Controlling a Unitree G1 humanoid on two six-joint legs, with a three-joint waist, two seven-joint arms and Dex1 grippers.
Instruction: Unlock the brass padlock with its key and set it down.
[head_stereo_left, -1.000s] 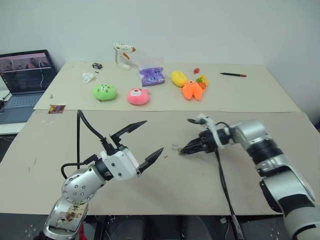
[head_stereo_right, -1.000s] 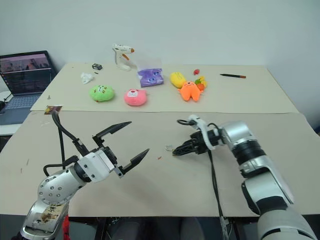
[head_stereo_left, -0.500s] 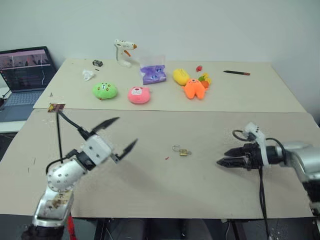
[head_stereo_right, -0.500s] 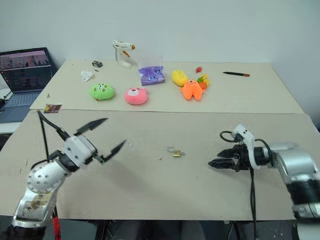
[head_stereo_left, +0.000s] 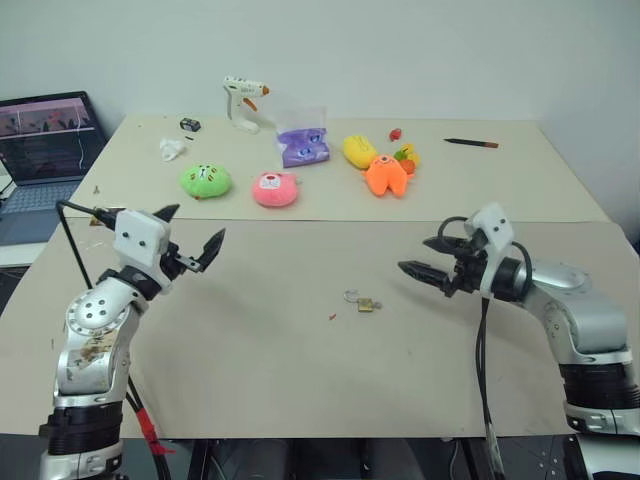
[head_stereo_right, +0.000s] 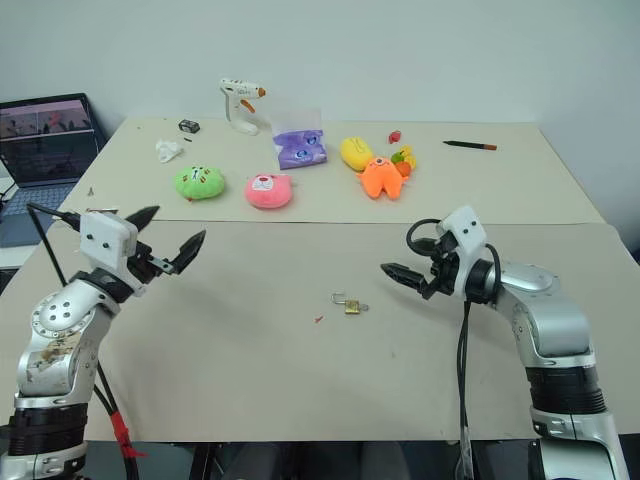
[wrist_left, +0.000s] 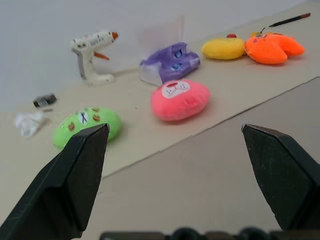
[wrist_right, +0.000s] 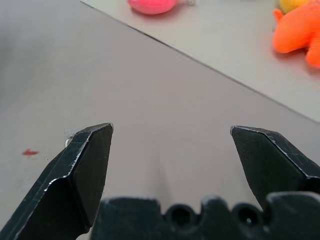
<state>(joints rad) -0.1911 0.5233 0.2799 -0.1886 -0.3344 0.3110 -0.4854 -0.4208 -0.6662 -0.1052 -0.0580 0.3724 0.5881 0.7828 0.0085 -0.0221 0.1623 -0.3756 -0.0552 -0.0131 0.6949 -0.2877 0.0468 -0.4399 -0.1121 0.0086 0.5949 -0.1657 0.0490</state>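
the small yellow-gold brass padlock (head_stereo_left: 366, 303) lay on the beige worktop (head_stereo_left: 300, 350), between the left gripper (head_stereo_left: 192, 240) and right gripper (head_stereo_left: 424, 257), both released and empty.

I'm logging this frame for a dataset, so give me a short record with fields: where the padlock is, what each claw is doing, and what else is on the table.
padlock: brass padlock lies on the near table, between the two claws, touched by neither
left claw: left claw open, empty, above the table
right claw: right claw open, empty, to the right of the padlock
far table: green plush, pink plush, orange plush, yellow plush, purple pouch, glue gun, pen
off to the left: laptop
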